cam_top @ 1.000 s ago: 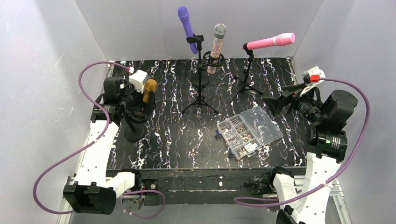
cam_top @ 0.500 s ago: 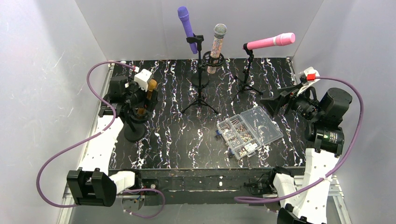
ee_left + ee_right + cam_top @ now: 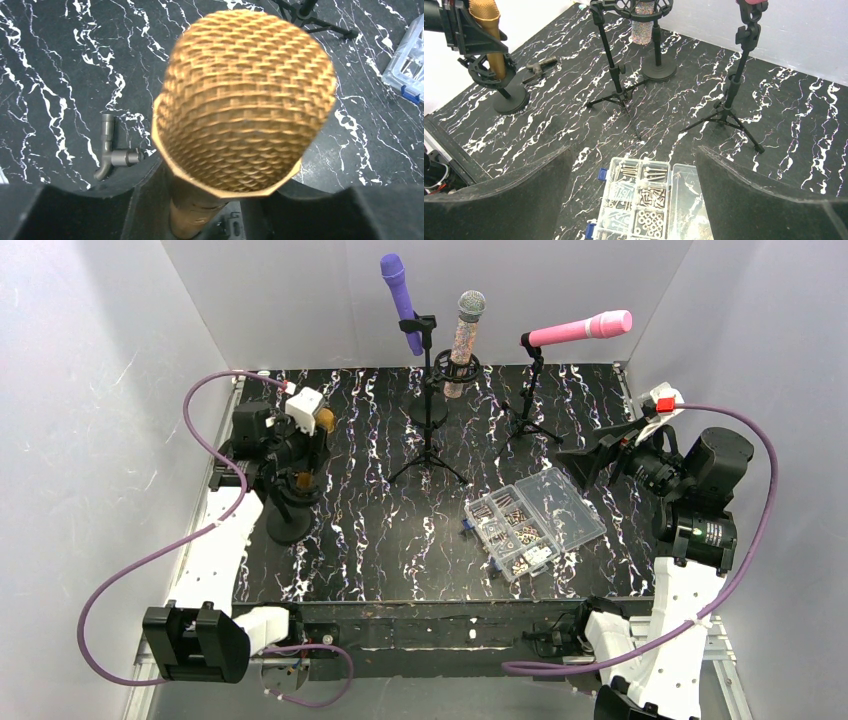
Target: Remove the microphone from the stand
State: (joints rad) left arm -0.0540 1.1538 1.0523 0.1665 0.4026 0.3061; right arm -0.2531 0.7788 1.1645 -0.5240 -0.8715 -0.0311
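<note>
Flanking the handle of the gold microphone (image 3: 242,95), the left hand (image 3: 215,200) has its two dark fingers (image 3: 75,210) drawn in narrow on either side, just below the head. Whether they press on the handle or stand a hair off cannot be told, since the head overhangs the place where they would meet it.

The microphone stands nearly upright in its stand (image 3: 510,102) at the left side of the bench (image 3: 380,530), near the left wall. Its head is a rounded grille of woven gold mesh with a flat collar at the lower edge. Below that runs a slimmer handle in a duller bronze-gold. From the right wrist the handle is seen passing down through a black ring-shaped cradle (image 3: 486,70) on a short post above a round black base.

In the left wrist view the head is close and slightly blurred. It covers the cradle and base, and the handle is cut off at the bottom edge. From above, the hand and its camera hide most of the handle.

A small grey metal angle piece (image 3: 112,155) lies on the bench beside the stand.

The right hand (image 3: 634,152) hangs well apart over the right side, fingers spread wide and holding nothing, above a clear box of screws (image 3: 535,522). Purple (image 3: 398,288), glittered silver (image 3: 468,325) and pink (image 3: 580,330) microphones stand on their own stands at the back.
</note>
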